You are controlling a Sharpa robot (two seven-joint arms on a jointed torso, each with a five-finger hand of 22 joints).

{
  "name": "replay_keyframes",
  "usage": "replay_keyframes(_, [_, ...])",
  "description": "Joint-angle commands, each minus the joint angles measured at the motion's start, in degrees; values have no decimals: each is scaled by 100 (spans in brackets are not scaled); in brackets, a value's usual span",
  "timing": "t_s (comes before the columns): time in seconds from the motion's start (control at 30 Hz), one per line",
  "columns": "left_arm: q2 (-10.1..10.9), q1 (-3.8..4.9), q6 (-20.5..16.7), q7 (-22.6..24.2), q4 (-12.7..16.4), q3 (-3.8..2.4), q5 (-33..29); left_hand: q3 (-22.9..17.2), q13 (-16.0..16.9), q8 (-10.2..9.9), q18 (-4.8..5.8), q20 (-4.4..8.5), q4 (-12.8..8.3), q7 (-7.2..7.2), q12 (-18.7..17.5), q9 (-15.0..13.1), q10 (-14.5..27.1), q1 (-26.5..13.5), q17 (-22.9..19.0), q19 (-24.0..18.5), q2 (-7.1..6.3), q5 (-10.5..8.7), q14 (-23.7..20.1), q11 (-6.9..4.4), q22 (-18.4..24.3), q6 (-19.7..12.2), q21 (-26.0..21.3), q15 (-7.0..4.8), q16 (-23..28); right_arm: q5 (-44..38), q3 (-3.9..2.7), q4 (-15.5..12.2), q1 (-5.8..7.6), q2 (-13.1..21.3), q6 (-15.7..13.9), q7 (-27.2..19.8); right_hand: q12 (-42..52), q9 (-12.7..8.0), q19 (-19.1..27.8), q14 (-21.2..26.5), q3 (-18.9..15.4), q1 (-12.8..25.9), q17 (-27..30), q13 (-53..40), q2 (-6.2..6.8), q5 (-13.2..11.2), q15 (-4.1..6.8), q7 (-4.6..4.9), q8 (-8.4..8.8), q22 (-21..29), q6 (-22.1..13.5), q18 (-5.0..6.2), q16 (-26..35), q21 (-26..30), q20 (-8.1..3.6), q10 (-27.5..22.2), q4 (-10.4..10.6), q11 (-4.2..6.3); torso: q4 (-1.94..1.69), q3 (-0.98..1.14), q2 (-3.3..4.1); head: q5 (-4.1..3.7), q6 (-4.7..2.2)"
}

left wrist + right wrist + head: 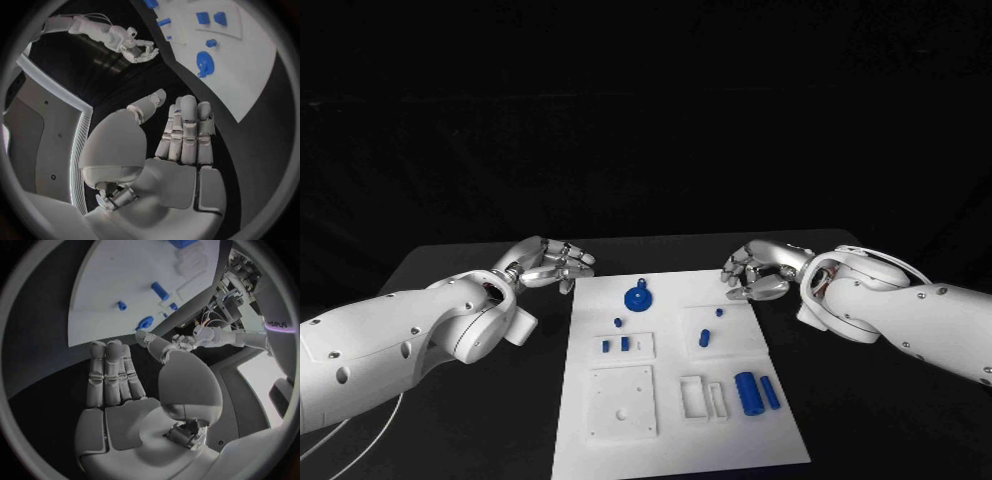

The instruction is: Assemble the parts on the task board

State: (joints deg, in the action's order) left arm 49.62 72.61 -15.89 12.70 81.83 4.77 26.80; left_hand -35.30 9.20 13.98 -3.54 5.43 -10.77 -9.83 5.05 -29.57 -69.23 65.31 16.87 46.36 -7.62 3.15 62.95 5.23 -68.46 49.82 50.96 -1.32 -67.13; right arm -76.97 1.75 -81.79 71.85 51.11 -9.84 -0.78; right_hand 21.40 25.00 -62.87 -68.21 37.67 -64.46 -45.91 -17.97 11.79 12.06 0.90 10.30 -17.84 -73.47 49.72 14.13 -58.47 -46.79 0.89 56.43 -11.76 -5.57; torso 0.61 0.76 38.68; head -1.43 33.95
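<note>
The white task board (pixel 689 445) lies in the middle of the black table. A round blue part (pixel 638 298) with a small tab sits near its far edge. Small blue pieces (pixel 626 343) and a short blue peg (pixel 705 338) lie mid-board, and two blue cylinders (pixel 757 392) lie side by side at the right. My left hand (pixel 548 262) hovers off the board's far left corner and my right hand (pixel 759 270) off its far right corner. In the wrist views the left hand (pixel 181 135) and the right hand (pixel 115 377) hold nothing, with their fingers partly curled.
A square white plate with corner holes (pixel 623 400) and white slotted holders (pixel 701 397) are set on the board's near half. Black tabletop (pixel 877 420) lies on both sides of the board. Each wrist view shows the other hand across the board.
</note>
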Motion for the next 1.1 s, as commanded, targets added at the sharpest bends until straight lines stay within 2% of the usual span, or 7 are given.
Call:
replay_keyframes(0.03, [5,7,358,403,149,-2,-800,87,4,34,-18,106,-24,19,29,-6,-26,-79,-43,-19,23,-7,-20,3,23,-4,-54,21,110,-1125,10,-125,-31,4,387,214,-242,11,-119,-104,111,-98,22,151,27,-110,-20,-45,-47,15,33,87,2,-16,-46,92,-12,-21,13,-4,2,-6,-21])
replay_keyframes(0.1, [2,6,349,420,200,-2,-816,137,2,40,-10,108,-59,15,27,-4,-25,-102,-62,-18,51,-4,-7,5,34,-17,-83,22,168,-1371,21,-171,-52,-7,374,275,-382,18,-175,-159,173,-114,33,248,58,-169,-12,-67,-75,15,82,87,-1,-15,-67,215,-1,-14,11,-5,1,-13,-16])
replay_keyframes(0.17, [-4,6,355,427,237,-2,-830,158,0,43,-6,109,-74,12,25,-3,-23,-116,-69,-15,69,-1,4,6,40,-24,-98,22,195,-1618,35,-210,-78,-24,311,353,-510,20,-223,-198,305,-155,43,338,125,-336,1,-89,-100,14,139,87,1,-7,-84,359,48,6,7,-8,-1,-28,-15])
replay_keyframes(0.37, [-24,4,364,442,288,-1,-861,188,-3,49,1,112,-96,10,23,1,-19,-136,-77,-5,94,1,22,8,47,-34,-118,23,233,-2141,48,-261,-225,-119,152,560,-775,23,-302,-276,581,-284,51,514,221,-536,46,-159,-169,-20,319,87,-3,-3,-118,699,95,43,0,-15,12,-26,-3])
replay_keyframes(0.7, [-22,4,364,433,275,-1,-865,205,-6,51,4,113,-114,10,19,4,-13,-148,-81,2,105,3,31,9,50,-45,-131,25,258,-2386,53,-161,-346,-289,76,738,-945,3,-353,-319,766,-329,41,617,282,-647,67,-182,-175,-63,388,87,-20,-11,-128,901,156,66,-5,-14,15,-18,41])
replay_keyframes(1.0, [-14,4,357,432,283,-1,-866,214,-5,51,6,114,-122,5,22,8,-19,-159,-83,6,115,6,37,9,52,-54,-140,25,274,-2552,53,-135,-366,-336,-218,847,-1094,-24,-378,-331,1004,-351,29,695,335,-772,73,-185,-159,-99,411,87,-31,-1,-138,1022,328,71,-4,-13,12,-17,59])
replay_keyframes(1.1, [-15,4,357,431,273,-1,-867,215,-5,52,7,114,-123,4,24,8,-21,-162,-83,8,119,7,39,8,52,-55,-142,24,277,-2516,53,-138,-367,-352,-226,825,-1123,-29,-384,-333,1052,-365,25,709,359,-804,75,-185,-157,-108,418,87,-35,1,-142,1050,358,73,0,-13,14,-13,62])
